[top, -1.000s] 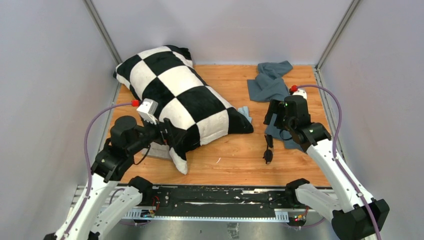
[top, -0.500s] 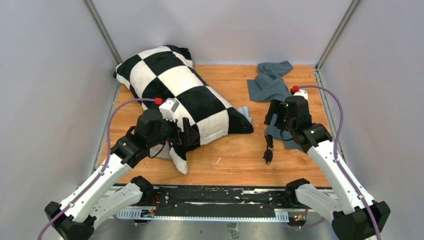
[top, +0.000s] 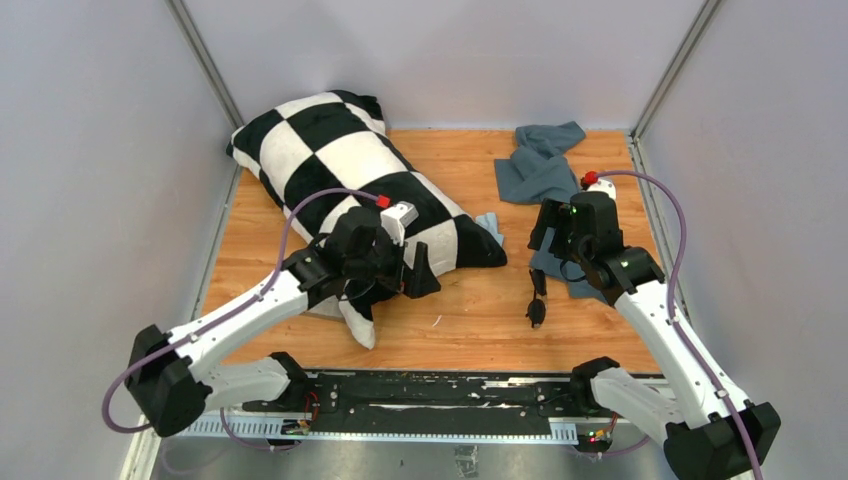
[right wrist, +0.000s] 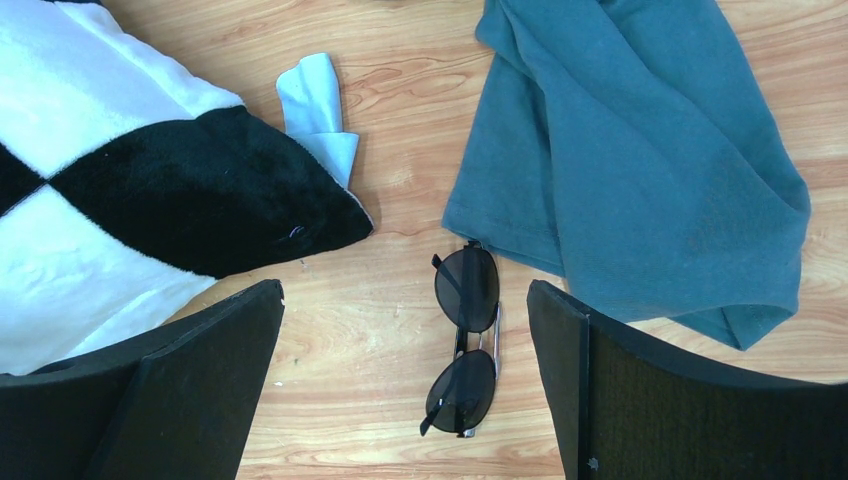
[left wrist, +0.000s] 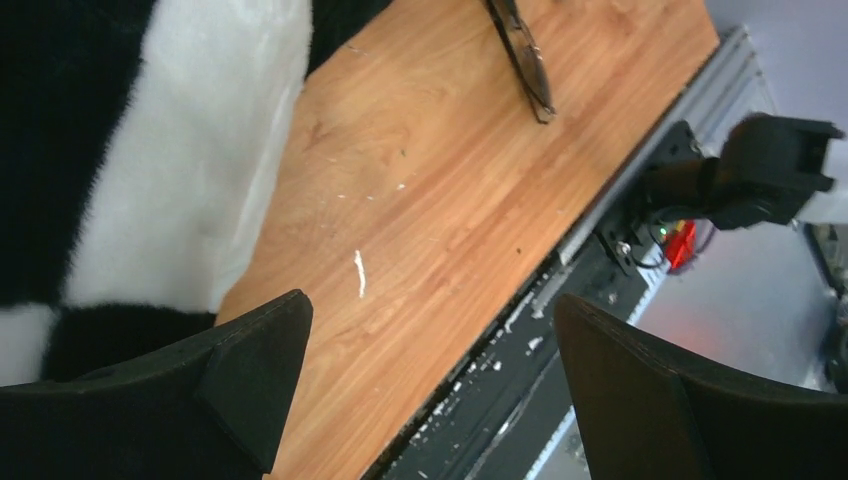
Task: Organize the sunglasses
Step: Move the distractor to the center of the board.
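Sunglasses [right wrist: 466, 340] lie folded flat on wood at teal cloth [right wrist: 640, 150] edge, below right gripper [right wrist: 408, 385]. Left gripper [left wrist: 430, 390] by pillow [left wrist: 180, 150]. Both wide open, empty. Prob light, rigid, slick lenses, so pinch at bridge.

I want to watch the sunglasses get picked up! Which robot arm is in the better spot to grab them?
Probably the right. The right gripper hangs open near the sunglasses, which lie centred in its wrist view. The left gripper, also open, sits by the pillow, farther off.
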`<state>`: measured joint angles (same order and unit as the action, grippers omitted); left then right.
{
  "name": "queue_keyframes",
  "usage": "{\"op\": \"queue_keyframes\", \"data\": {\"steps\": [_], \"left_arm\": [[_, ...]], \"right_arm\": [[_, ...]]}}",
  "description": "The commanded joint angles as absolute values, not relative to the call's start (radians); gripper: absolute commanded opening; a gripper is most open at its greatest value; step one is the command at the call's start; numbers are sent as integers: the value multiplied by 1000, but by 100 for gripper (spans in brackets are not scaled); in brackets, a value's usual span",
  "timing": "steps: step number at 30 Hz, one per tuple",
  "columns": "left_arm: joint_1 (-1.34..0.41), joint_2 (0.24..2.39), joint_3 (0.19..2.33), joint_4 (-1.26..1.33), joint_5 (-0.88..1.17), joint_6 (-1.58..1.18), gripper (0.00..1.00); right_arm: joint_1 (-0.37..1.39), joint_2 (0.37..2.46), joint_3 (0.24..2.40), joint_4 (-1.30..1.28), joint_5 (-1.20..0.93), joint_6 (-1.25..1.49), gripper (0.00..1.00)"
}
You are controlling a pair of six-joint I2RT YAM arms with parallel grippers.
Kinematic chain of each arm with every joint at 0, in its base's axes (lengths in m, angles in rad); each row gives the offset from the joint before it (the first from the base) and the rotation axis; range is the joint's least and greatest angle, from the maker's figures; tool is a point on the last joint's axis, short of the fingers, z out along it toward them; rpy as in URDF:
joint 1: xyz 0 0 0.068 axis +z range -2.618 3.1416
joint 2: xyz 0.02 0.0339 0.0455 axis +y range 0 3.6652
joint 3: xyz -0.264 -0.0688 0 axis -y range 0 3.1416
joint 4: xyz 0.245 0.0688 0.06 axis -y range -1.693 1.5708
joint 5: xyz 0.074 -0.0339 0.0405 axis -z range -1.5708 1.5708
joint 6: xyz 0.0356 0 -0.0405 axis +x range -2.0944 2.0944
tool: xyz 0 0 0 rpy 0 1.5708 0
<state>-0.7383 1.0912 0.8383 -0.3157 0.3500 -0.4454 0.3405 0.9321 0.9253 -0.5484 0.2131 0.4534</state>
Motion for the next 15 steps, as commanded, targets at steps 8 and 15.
{"op": "queue_keyframes", "data": {"steps": [8, 15], "left_arm": [[-722, 1353, 996, -216, 245, -424, 100], [-572, 1482, 1028, -132, 385, -478, 100]], "right_arm": [[351, 932, 902, -574, 192, 458, 100], [352, 941, 909, -574, 174, 452, 100]]}}
